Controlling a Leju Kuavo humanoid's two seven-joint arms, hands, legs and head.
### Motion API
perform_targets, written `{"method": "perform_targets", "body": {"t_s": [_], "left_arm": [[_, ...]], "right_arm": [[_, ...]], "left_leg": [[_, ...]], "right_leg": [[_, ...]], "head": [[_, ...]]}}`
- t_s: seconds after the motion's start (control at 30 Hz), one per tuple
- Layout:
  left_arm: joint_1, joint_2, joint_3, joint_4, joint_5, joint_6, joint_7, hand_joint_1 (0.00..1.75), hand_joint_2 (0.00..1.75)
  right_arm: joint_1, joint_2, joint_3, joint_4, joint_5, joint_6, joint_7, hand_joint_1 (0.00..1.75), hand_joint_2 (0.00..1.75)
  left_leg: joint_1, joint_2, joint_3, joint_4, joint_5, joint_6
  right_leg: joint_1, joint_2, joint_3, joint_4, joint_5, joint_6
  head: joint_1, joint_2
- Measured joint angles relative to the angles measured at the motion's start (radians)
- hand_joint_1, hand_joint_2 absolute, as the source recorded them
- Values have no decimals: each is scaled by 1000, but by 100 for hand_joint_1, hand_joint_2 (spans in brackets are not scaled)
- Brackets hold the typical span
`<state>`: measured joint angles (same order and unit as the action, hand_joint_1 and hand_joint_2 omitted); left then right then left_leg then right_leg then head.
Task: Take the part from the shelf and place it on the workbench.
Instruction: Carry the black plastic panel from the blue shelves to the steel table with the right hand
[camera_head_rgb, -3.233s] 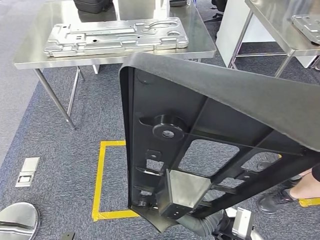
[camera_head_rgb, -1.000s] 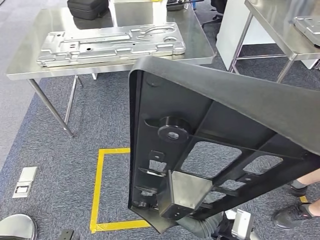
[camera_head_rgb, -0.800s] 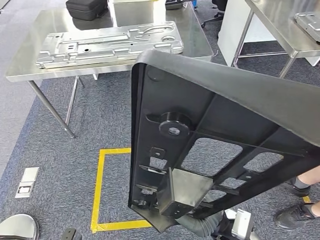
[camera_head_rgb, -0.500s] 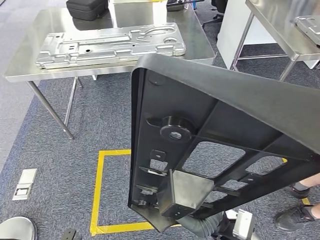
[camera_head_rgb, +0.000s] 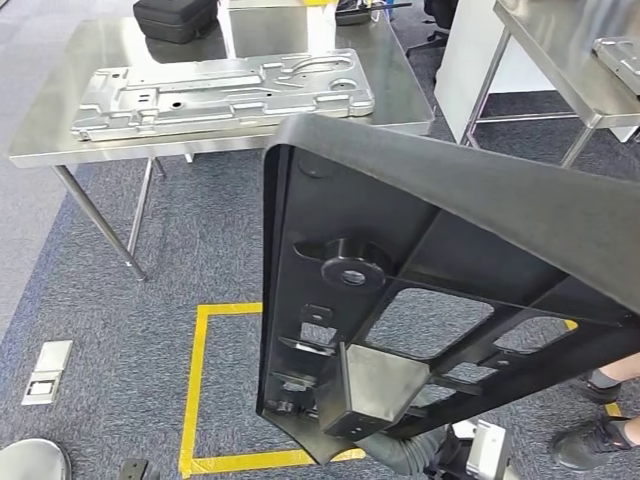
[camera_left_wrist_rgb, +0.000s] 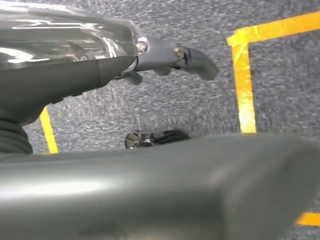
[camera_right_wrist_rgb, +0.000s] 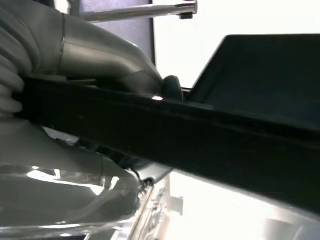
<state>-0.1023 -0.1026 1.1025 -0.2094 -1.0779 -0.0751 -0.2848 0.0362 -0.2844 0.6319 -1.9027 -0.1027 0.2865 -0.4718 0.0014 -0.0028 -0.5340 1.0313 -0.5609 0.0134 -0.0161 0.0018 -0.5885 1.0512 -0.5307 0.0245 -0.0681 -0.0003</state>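
Note:
A large black part (camera_head_rgb: 423, 230), a felt-faced panel with an open ribbed frame and a round boss, hangs tilted close in front of me. In the right wrist view my right hand (camera_right_wrist_rgb: 94, 55) wraps around a bar of the black part (camera_right_wrist_rgb: 226, 135). My left hand (camera_left_wrist_rgb: 75, 55) stretches a dark finger (camera_left_wrist_rgb: 196, 60) over the carpet, beside a broad grey blurred surface (camera_left_wrist_rgb: 170, 190); its grip is unclear. The steel workbench (camera_head_rgb: 45, 140) stands ahead, beyond the part's upper edge.
A silver stamped panel (camera_head_rgb: 219, 85) and a black case (camera_head_rgb: 173, 15) lie on the workbench. A second steel table (camera_head_rgb: 558, 50) stands at the right. A yellow tape square (camera_head_rgb: 195, 380) and a floor box (camera_head_rgb: 47, 360) mark the carpet. A person's shoe (camera_head_rgb: 585, 440) is at the lower right.
The whole picture sways and shifts a little, so the camera has moved. The part stays held in front of me. The person's shoe has slid toward the lower right.

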Motion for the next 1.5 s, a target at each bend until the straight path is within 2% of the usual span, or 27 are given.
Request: {"method": "perform_targets", "body": {"t_s": [0.07, 0.13, 0.23, 0.27, 0.3, 0.33, 0.4, 0.43, 0.47, 0.53, 0.63, 0.67, 0.73, 0.77, 0.8, 0.83, 0.9, 0.93, 1.0, 1.13, 1.17, 1.23, 1.27, 1.3, 1.33, 1.43, 1.5], "left_arm": [[-1, 0, 0, 0, -1, 0, 0, 0, 0], [-2, 0, -1, 0, -1, 0, 0, 0, 0], [0, 0, -1, 0, -2, 0, 1, 0, 0], [1, 0, -1, 0, -2, 0, 1, 0, 0], [2, 0, -1, 0, -2, 0, 2, 0, 0], [2, 0, -1, 0, -2, 0, 2, 0, 0], [2, 0, -2, 0, -2, 0, 2, 0, 0], [1, 1, -2, 0, -2, 0, 2, 0, 0], [1, 1, -2, 0, -2, 0, 3, 0, 0], [0, 1, -2, 0, -2, 0, 3, 0, 0], [0, 2, -2, 0, -2, 0, 2, 0, 0], [0, 2, -2, 0, -2, 0, 2, 0, 0], [-1, 2, -2, 0, -2, 0, 2, 0, 0], [0, 2, -2, 0, -2, 0, 3, 0, 0], [0, 2, -2, 0, -2, 0, 3, 0, 0], [1, 2, -2, 0, -2, 0, 3, 0, 0], [1, 2, -2, 0, -2, 0, 3, 0, 0], [0, 2, -2, 0, -2, 0, 3, 0, 0], [-1, 2, -2, 0, -3, 0, 4, 0, 0], [-3, 1, -3, 0, -4, 0, 4, 0, 0], [-3, 1, -3, 0, -4, 0, 4, 0, 0], [-1, 0, -3, 0, -4, 0, 4, 0, 0], [0, 0, -3, 0, -4, 0, 4, 0, 0], [2, 0, -3, 0, -4, 0, 4, 0, 0], [2, 0, -3, 0, -4, 0, 4, 0, 0], [2, 0, -3, 0, -4, 0, 4, 0, 0], [0, 0, -3, 0, -4, 0, 5, 0, 0]], "right_arm": [[1, 0, 0, -2, 0, -2, 0, 175, 175], [1, 0, 0, -5, 1, -4, -1, 175, 175], [2, 1, 0, -7, 1, -6, -1, 175, 175], [3, 1, 0, -7, 2, -6, -1, 175, 175], [4, 1, 0, -7, 2, -6, -1, 175, 175], [4, 1, 0, -7, 2, -6, -1, 175, 175], [4, 1, 0, -7, 2, -6, -1, 175, 175], [4, 1, 0, -7, 2, -6, -1, 175, 175], [4, 1, 0, -8, 2, -6, -1, 175, 175], [3, 1, 0, -8, 2, -6, -2, 175, 175], [3, 0, -1, -12, 3, -7, -2, 175, 175], [2, 0, -1, -13, 4, -7, -2, 175, 175], [5, -1, -1, -13, 5, -9, -2, 175, 175], [7, -2, -1, -13, 6, -10, -2, 175, 175], [9, -2, -2, -13, 6, -10, -2, 175, 175], [10, -2, -2, -13, 7, -11, -2, 175, 175], [11, -3, -2, -13, 8, -12, -2, 175, 175], [11, -3, -2, -13, 9, -12, -2, 175, 175], [12, -3, -2, -14, 9, -12, -1, 175, 175], [14, -4, -3, -16, 10, -12, -1, 175, 175], [13, -4, -3, -16, 10, -12, -1, 175, 175], [14, -4, -3, -16, 10, -12, -1, 175, 175], [14, -4, -3, -16, 10, -12, -1, 175, 175], [15, -4, -3, -15, 10, -12, -1, 175, 175], [15, -4, -3, -15, 10, -12, -1, 175, 175], [15, -4, -3, -15, 10, -12, -1, 175, 175], [14, -4, -3, -16, 10, -12, -1, 175, 175]], "left_leg": [[1, 0, 2, 0, -5, -7], [4, 0, -15, 43, -34, -16], [8, 0, -113, 226, -107, -28], [8, 0, -140, 268, -111, -28], [8, 0, -151, 274, -95, -27], [7, 0, -143, 241, -60, -24], [4, 0, -97, 120, 21, -12], [0, 0, -76, 72, 44, -5], [-3, 0, -64, 42, 50, 1], [-8, 0, -59, 26, 39, 8], [1, 2, -46, 4, 36, 17], [4, 3, -40, -1, 36, 21], [4, 3, -35, -2, 32, 25], [4, 3, -32, -2, 29, 26], [4, 3, -28, -2, 26, 26], [5, 3, -22, -1, 22, 24], [6, 2, -7, -1, 10, 16], [4, 1, -3, 2, 4, 10], [2, 1, -1, 4, -3, 0], [3, 1, -8, 27, -26, -15], [5, 1, -27, 67, -48, -20], [8, 1, -95, 196, -100, -28], [8, 1, -129, 252, -115, -31], [8, 1, -150, 279, -111, -31], [8, 1, -152, 268, -86, -29], [4, 1, -90, 102, 27, -15], [-2, 0, -62, 40, 40, -5]], "right_leg": [[-2, 1, 2, -4, -3, -12], [-7, -1, 7, -7, -6, -23], [-7, -4, 12, -7, -13, -31], [-7, -3, 15, -7, -16, -32], [-6, -2, 20, -7, -19, -32], [-6, -1, 27, -7, -24, -31], [-4, 0, 43, -8, -35, -27], [-4, 0, 48, -8, -39, -24], [-4, 1, 50, -8, -42, -20], [-4, 0, 47, -10, -43, -10], [-4, -1, 39, 19, -67, 5], [-4, -1, 18, 64, -91, 8], [-4, -1, -51, 190, -142, 13], [-4, -1, -81, 238, -150, 15], [-4, -1, -96, 252, -139, 16], [-4, -1, -92, 228, -107, 18], [-5, -2, -45, 108, -28, 16], [-4, -2, -22, 52, -6, 13], [-1, -1, -3, 6, -1, 2], [-5, 0, 2, -2, -7, -21], [-7, -2, 5, -3, -9, -25], [-7, -4, 9, -2, -15, -32], [-7, -4, 12, -2, -17, -33], [-6, -3, 16, -2, -21, -33], [-6, -2, 22, -2, -25, -32], [-5, 0, 46, -3, -41, -25], [-4, 1, 51, -4, -48, -17]], "head": [[0, 0], [0, 0], [0, 0], [0, 0], [0, 0], [0, 0], [0, 0], [0, 0], [0, 0], [0, 0], [0, 0], [0, 0], [0, 0], [0, 0], [0, 0], [0, 0], [0, 0], [0, 0], [-1, 0], [-1, 0], [-1, 0], [-1, 0], [-1, 0], [-1, 0], [-1, 0], [-1, 0], [-1, 0]]}}
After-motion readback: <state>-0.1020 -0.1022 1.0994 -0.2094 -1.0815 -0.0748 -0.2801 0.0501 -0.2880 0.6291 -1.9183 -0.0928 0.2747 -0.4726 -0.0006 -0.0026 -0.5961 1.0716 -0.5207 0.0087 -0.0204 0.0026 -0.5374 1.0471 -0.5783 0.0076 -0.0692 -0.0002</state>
